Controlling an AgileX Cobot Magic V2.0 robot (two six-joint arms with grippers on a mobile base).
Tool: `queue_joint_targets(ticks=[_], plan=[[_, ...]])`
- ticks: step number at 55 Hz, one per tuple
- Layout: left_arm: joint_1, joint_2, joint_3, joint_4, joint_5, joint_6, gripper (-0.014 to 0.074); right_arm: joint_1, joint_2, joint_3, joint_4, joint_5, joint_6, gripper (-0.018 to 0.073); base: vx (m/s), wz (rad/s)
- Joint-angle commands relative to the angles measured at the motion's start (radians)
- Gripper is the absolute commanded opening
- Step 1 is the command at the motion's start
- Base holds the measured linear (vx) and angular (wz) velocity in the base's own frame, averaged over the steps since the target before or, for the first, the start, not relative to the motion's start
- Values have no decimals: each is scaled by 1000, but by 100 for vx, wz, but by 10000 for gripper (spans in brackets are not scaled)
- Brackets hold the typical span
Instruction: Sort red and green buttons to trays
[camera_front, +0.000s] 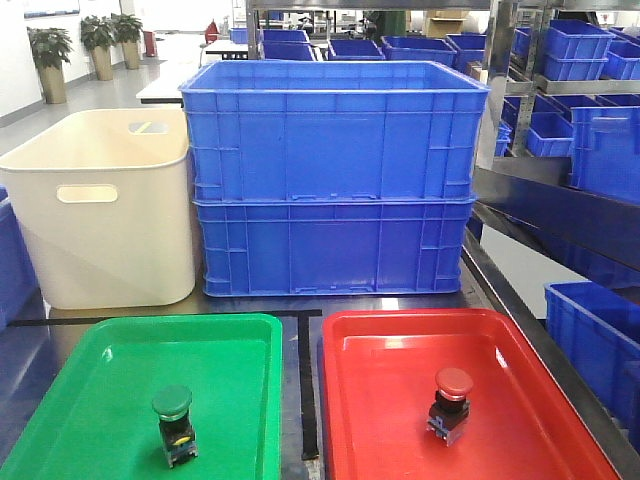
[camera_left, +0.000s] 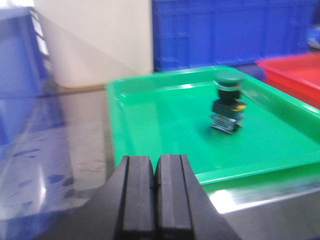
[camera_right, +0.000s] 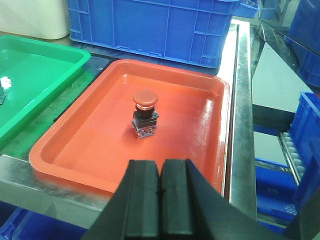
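The green button (camera_front: 173, 424) stands upright toward the near edge of the green tray (camera_front: 110, 350), and the red button (camera_front: 451, 403) stands near the middle of the red tray (camera_front: 380, 345). No writing on either is legible. The left gripper (camera_left: 155, 197) and right gripper (camera_right: 159, 200) are both closed and empty, each held back from its tray's near edge.
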Motion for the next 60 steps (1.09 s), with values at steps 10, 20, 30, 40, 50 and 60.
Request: queue_joint_targets(ticks=[10,20,30,40,50,60], plan=[[29,-107,28,3,-60,-2,-6,3,8,-29,-18,-77,-10,-13,0,0],[29,-105,27,3,-53,-21,-6,3,8,-29,-18,-71,-10,-13,0,0],[29,-105,27,3,-53,-21,-6,3,8,-29,-18,-69,-10,-13,0,0],[29,-105,27,3,-53,-21,-6,3,8,-29,-18,-62,-10,-13,0,0],[29,-105,27,3,-53,-21,-6,3,8,-29,-18,-62,-11,-13,0,0],[29,-105,27,3,-53,-21,-6,3,8,-21,3,-63,-33,-13,0,0]])
